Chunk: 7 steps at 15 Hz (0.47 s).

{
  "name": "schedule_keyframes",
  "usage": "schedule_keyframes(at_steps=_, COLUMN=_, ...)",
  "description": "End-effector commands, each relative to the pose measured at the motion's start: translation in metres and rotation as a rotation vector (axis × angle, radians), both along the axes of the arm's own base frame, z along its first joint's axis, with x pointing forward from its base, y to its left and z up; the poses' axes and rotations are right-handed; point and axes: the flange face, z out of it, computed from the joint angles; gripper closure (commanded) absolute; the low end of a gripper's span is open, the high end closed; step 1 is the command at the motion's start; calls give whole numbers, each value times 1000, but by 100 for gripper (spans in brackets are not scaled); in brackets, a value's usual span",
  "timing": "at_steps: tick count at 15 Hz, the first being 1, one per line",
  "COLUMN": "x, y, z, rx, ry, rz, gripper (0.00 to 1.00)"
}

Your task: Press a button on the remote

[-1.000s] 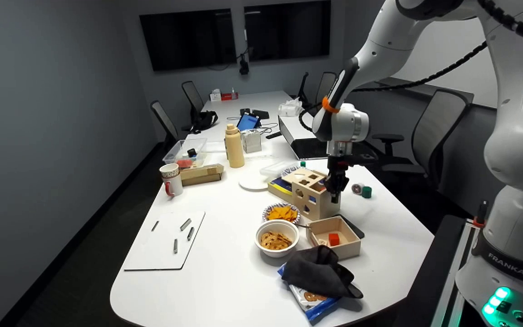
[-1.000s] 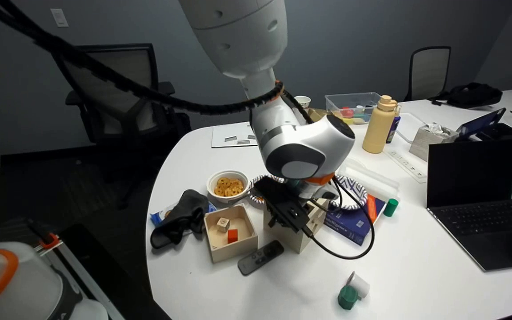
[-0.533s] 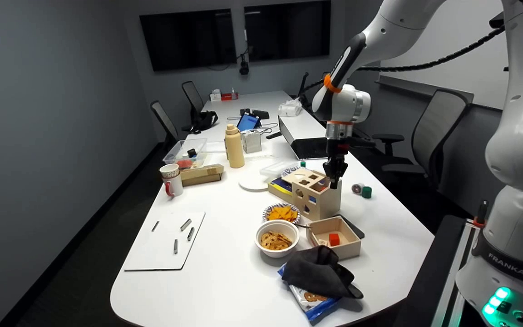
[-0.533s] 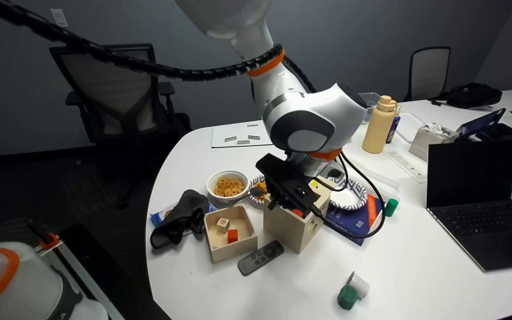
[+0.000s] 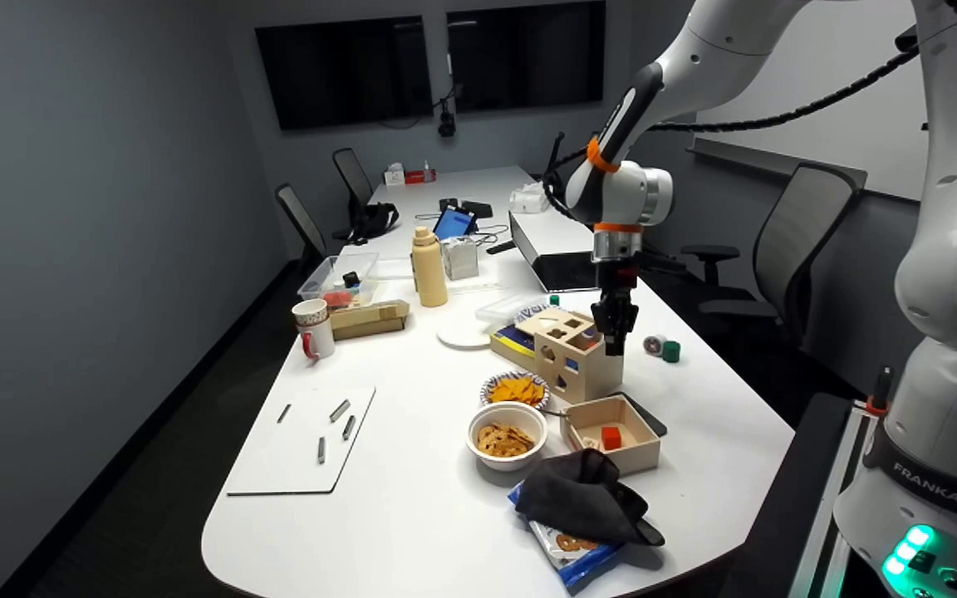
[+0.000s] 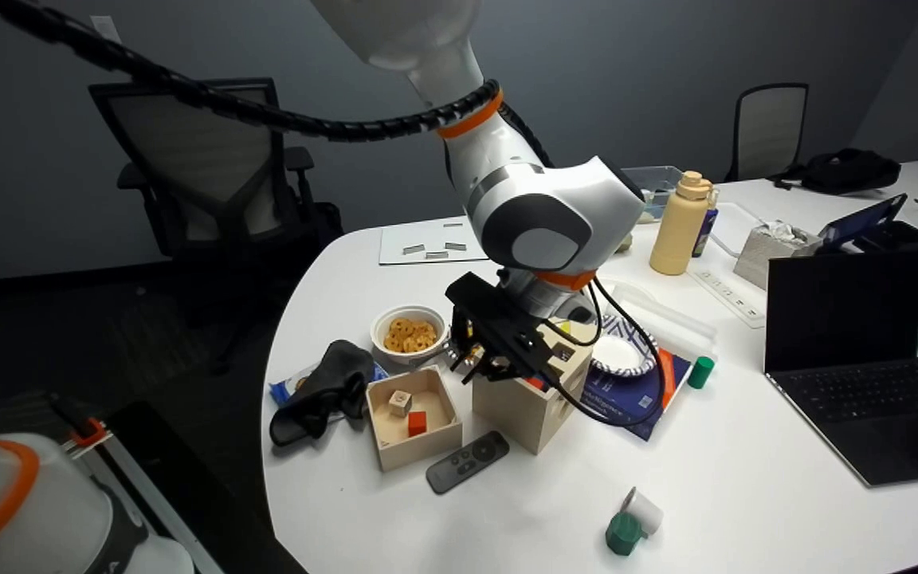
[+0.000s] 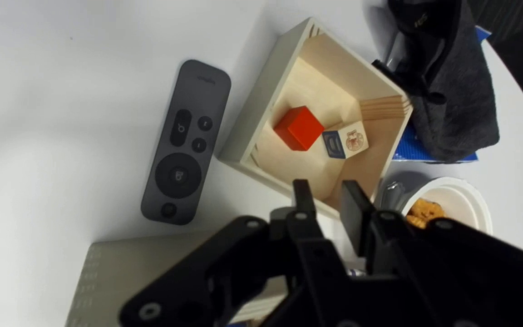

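The dark grey remote (image 7: pixel 186 143) lies flat on the white table, left of the jaws in the wrist view, with all its buttons facing up. In the exterior views it lies between the open wooden tray and the wooden shape box (image 6: pixel 468 462), partly hidden behind the tray in an exterior view (image 5: pixel 645 415). My gripper (image 7: pixel 326 187) is partly open, with a gap between its fingertips and nothing held. It hovers above the table near the shape box and the tray, apart from the remote. It also shows in both exterior views (image 5: pixel 615 349) (image 6: pixel 473 368).
The wooden tray (image 7: pixel 261 97) holds a red cube (image 7: pixel 299 128) and a wooden letter block (image 7: pixel 347 140). The tall shape box (image 6: pixel 515 414) stands beside the remote. A snack bowl (image 6: pixel 409 333), a black cloth (image 6: pixel 327 395) and green-capped pieces (image 6: pixel 625 532) lie around.
The arm first rose from beside the shape box. Over the last half second the gripper came down slightly and shifted a little left in an exterior view. The remote has not moved.
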Motion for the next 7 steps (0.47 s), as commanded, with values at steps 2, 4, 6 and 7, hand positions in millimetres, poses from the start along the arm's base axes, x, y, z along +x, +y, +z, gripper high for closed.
schedule_keyframes(at_steps=2, x=0, y=10, z=-21, rx=57, ry=100, rz=41, gripper=37)
schedule_keyframes(at_steps=4, x=-1, y=13, z=-28, rx=73, ry=128, rz=43, gripper=22)
schedule_keyframes(at_steps=6, x=-3, y=13, z=-33, rx=81, ry=141, rz=38, gripper=6)
schedule_keyframes(at_steps=7, x=-3, y=13, z=-34, rx=84, ry=143, rz=35, gripper=1)
